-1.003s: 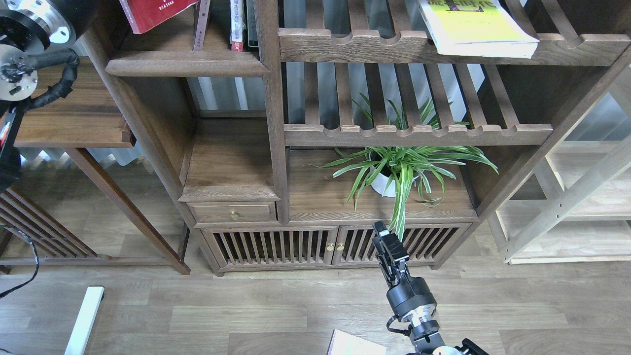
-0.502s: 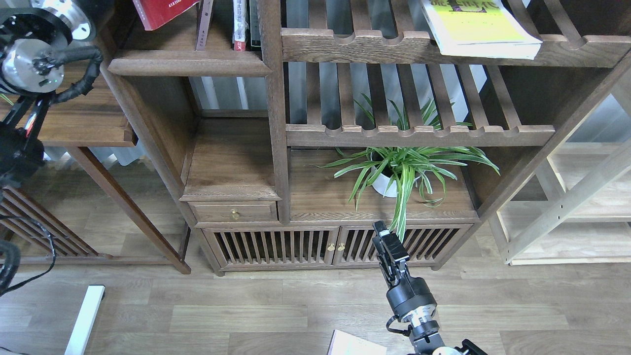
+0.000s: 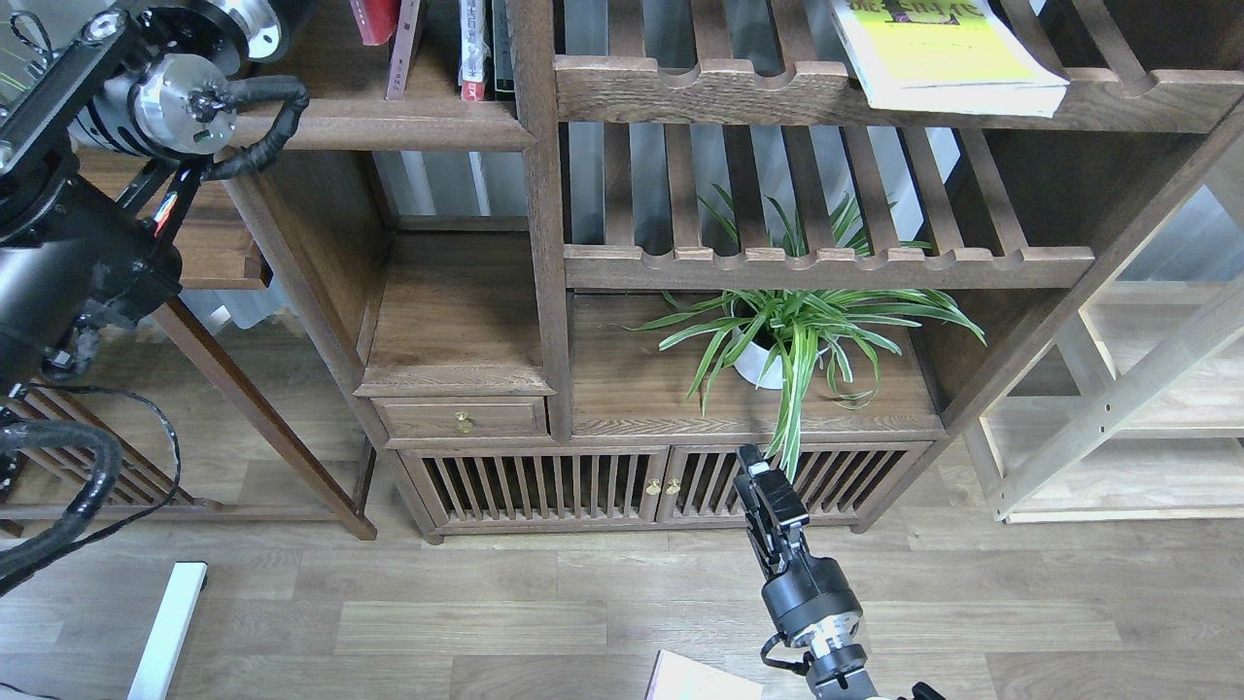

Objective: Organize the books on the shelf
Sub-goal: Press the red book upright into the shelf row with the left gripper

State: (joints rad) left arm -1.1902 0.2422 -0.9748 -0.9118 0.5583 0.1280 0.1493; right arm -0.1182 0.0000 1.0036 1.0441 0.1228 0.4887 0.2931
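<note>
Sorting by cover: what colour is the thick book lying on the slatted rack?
Yellow-green cover, head view.

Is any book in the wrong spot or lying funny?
Yes. The yellow-green book lies flat on a slatted rack at the top right, one corner hanging over the front rail, while the thin books stand upright on the solid shelf.

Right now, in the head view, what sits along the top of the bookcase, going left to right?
Left arm → red book → thin upright spines → yellow-green book lying on the slatted rack.
</note>
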